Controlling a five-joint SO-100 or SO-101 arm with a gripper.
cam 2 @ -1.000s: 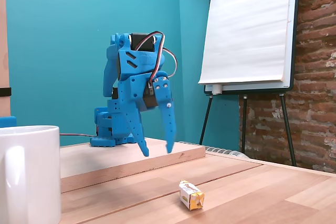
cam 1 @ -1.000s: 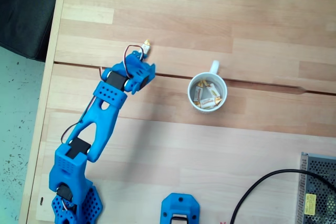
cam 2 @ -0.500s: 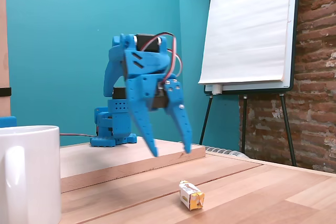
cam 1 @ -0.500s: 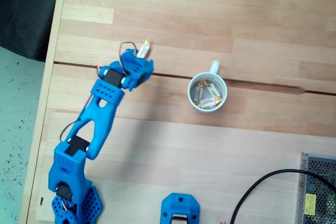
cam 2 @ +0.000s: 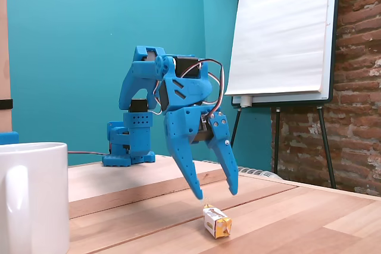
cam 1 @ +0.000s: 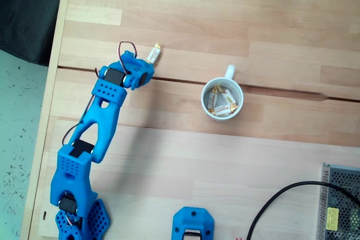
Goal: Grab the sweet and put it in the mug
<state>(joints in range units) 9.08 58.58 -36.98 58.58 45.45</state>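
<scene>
In a fixed view from above, the sweet lies on the wooden table, left of the white mug. The mug holds several wrapped sweets, and its handle points away toward the top. My blue gripper hangs just beside the sweet's lower left end, and its body hides the fingertips. In a low fixed view, the gripper is open, its two fingers pointing down a short way above the sweet without touching it. The mug stands near the left edge.
A blue printed part, a black cable and a grey metal box sit along the bottom of the table. The table's left edge runs close to the arm. A flipchart easel stands behind.
The gripper has swung to just beside the sweet and come down toward it, staying open. The sweet and the mug have not moved.
</scene>
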